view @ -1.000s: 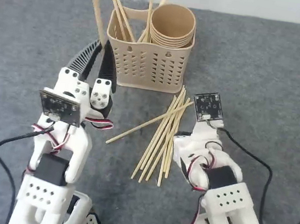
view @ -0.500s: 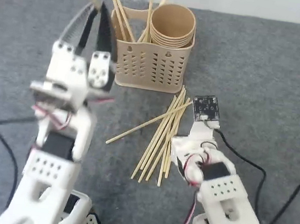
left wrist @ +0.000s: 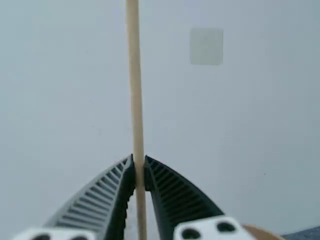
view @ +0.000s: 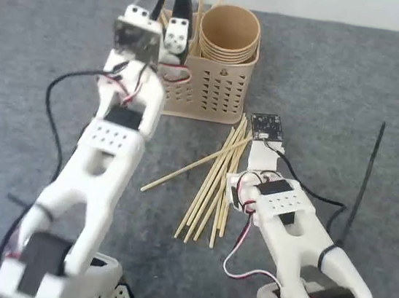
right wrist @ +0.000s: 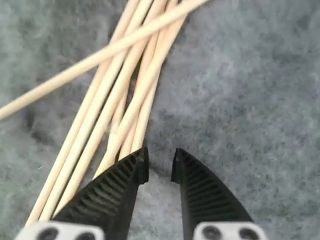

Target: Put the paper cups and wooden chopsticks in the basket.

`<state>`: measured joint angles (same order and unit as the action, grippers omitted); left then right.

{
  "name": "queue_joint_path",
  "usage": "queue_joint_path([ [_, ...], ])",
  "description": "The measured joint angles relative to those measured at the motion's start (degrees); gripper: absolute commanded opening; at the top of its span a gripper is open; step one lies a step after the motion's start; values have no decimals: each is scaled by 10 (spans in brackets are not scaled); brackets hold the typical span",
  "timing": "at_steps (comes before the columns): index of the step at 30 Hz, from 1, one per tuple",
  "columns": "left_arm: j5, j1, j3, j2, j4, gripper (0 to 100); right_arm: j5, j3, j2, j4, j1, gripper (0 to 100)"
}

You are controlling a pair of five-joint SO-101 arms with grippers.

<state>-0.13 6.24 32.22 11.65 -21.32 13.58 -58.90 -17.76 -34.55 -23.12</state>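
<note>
1. The left hand (left wrist: 139, 162) is clenched on a single chopstick (left wrist: 133, 90). The stick stands upright between the two fingertips and rises well above them in front of a pale wall (left wrist: 240, 125).
2. In the high view this hand is up over the far left corner of the basket (view: 201, 83), and its arm stretches away from the near left of the scene.
3. The basket stands at the far middle of the grey worktop (view: 354, 88). A nested stack of paper cups (view: 229, 32) sits upright in its right half.
4. More standing chopsticks (view: 201, 2) lean in the basket's left half, their ends poking above the rim.
5. A bundle of loose chopsticks (view: 218, 177) lies on the worktop just near of the basket. It runs from the basket's near right corner toward the near side.
6. One crossing stick (view: 190, 166) lies slantwise over the bundle and points to the near left.
7. The right hand (right wrist: 159, 162) is released: its fingers stand a little apart with nothing between them. It is low over the worktop at the right edge of the bundle, and I cannot tell whether one fingertip touches the sticks.
8. A black cable (view: 360, 185) runs along the right of the right arm.
</note>
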Motion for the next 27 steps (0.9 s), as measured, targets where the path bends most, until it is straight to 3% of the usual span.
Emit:
queue_joint_path([
  [9, 0, -29, -82, -131, -8, 23, 0, 0, 0, 0, 0, 80],
  [15, 0, -30, -53, -129, 4, 165, 0, 0, 0, 0, 0, 80],
  [18, 0, -30, -8, -98, 8, 214, 0, 0, 4, 0, 0, 80],
  [27, 0, -30, 98, 35, 8, 213, 0, 0, 7, 0, 0, 80],
])
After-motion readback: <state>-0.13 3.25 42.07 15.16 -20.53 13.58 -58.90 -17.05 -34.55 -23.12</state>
